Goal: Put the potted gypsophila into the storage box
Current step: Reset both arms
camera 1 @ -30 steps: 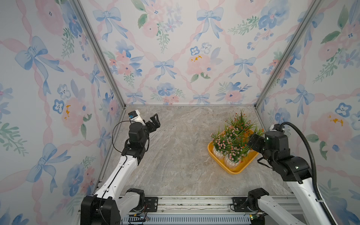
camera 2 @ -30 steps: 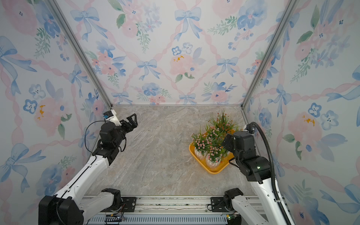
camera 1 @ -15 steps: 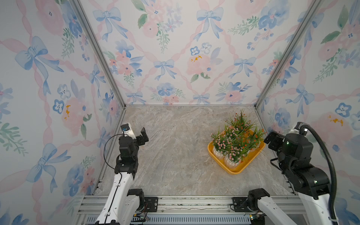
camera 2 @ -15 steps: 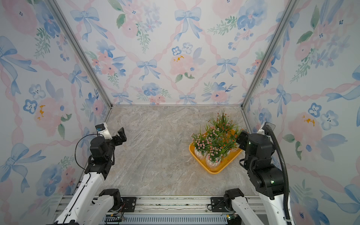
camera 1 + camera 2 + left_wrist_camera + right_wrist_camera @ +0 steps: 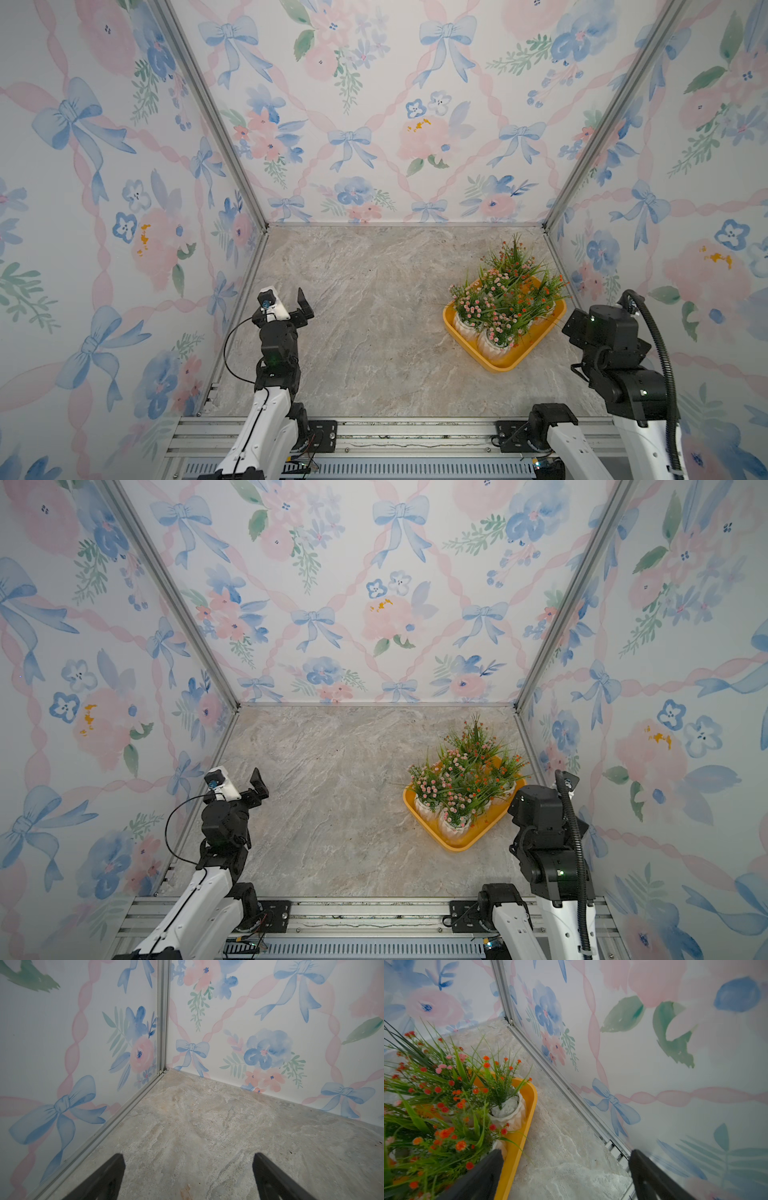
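Potted gypsophila (image 5: 505, 303) in white ribbed pots is seen well apart from the left gripper (image 5: 188, 1160), spread empty at the grey marble tabletop's (image 5: 374, 332) left edge. It is clustered in the shallow yellow-orange plastic storage box (image 5: 505, 366) by the right edge, just beside the nearer right gripper (image 5: 566, 1155), also spread empty.

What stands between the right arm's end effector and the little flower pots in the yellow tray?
Nothing visible does. The right end effector is open and empty, close beside the storage box, with only a strip of tabletop between them. The potted gypsophila already stand inside the box, so nothing blocks their way there either.
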Robot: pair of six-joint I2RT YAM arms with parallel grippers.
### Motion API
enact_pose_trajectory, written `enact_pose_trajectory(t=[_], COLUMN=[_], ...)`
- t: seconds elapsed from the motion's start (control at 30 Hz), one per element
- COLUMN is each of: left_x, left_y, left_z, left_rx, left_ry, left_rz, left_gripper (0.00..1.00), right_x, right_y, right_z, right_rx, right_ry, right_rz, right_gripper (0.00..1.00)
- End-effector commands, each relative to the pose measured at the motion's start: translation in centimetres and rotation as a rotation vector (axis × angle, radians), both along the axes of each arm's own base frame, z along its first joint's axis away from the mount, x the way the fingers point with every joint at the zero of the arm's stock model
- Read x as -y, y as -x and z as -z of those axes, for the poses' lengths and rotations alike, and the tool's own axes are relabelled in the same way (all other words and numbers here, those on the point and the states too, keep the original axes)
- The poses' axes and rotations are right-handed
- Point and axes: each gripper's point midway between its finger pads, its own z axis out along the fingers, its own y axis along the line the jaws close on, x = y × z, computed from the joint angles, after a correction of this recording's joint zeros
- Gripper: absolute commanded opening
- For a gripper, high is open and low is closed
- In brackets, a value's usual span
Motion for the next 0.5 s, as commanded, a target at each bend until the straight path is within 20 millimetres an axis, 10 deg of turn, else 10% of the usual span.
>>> enact_pose_trajectory(t=[0.0, 0.47], left_x=[-0.9, 0.8], left_y=[0.2, -3.1], left_z=[0.5, 3.2], left_rx=[0.072, 0.066], left_ry=[0.035, 0.005], left_rz=[-0.062, 0.001], left_gripper=[0.98, 0.98], right_x=[0.8, 0.9], right_y=[1.5, 2.5], right_z=[2.3, 5.4], right_rx=[-0.017, -0.039], right_ry=[-0.023, -0.040], right_rz=[0.075, 0.096], right_gripper=[0.97, 0.97])
